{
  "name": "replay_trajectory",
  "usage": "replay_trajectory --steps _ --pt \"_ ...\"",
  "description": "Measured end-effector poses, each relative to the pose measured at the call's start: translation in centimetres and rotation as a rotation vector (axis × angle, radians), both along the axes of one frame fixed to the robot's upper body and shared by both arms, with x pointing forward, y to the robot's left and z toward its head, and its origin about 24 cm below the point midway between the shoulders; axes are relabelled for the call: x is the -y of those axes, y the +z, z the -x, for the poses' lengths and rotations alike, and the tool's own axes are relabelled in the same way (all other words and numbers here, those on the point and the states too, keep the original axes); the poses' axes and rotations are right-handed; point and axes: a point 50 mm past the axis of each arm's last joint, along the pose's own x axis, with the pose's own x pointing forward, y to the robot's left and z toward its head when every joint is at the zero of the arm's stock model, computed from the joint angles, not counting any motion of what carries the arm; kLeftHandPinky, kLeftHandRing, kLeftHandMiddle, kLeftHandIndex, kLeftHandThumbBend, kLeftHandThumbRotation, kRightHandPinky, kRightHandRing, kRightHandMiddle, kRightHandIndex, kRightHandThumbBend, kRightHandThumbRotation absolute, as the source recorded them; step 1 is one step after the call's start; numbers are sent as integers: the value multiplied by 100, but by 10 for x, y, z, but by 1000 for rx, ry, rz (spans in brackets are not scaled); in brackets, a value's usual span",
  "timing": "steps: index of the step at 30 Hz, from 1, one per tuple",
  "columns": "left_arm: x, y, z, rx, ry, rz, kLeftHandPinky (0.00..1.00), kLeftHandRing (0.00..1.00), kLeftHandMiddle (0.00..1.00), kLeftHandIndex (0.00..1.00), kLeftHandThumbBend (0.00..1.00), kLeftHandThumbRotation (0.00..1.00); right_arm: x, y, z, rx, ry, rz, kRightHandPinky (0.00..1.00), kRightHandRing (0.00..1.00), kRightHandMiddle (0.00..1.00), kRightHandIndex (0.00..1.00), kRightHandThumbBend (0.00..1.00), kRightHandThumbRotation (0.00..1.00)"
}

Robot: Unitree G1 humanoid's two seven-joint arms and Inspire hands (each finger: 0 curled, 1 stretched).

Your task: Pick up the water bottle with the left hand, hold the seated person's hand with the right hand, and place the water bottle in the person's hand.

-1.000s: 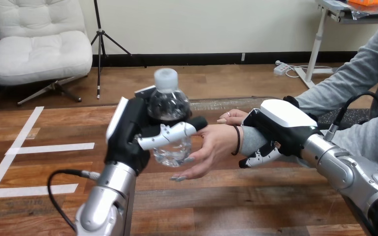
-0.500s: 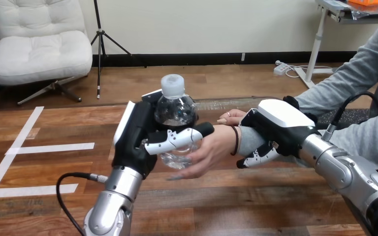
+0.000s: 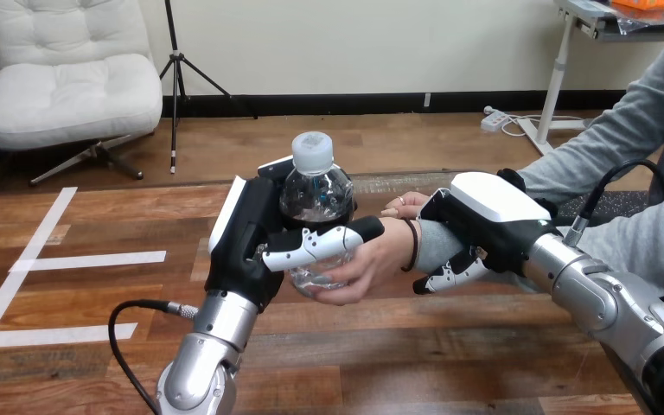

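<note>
While gripped by left hand (image 3: 249, 246), water bottle (image 3: 315, 192) upright, touching person's hand (image 3: 373, 259)

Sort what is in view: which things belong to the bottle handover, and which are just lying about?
Part of the job:
water bottle, gripped by the left hand
person's hand, fingers curled round the bottle's lower part
right hand, curled round the person's wrist

Just lying about:
white tape strips on the wooden table
</note>
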Motion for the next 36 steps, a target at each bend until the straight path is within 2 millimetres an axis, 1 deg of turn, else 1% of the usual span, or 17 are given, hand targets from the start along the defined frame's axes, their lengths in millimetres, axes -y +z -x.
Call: replay_trajectory --steps 11,24,36 --pt "3 0 -4 9 -7 8 31 36 39 39 78 0 0 0 0 -4 1 2 16 20 26 27 67 0" --pt "4 -4 -7 -5 9 6 32 36 39 39 79 0 1 -1 0 -7 -1 4 16 20 25 26 68 0" --pt "5 -6 -12 -10 16 -2 32 36 39 39 77 0 2 -1 1 -10 -3 6 16 20 25 26 67 0"
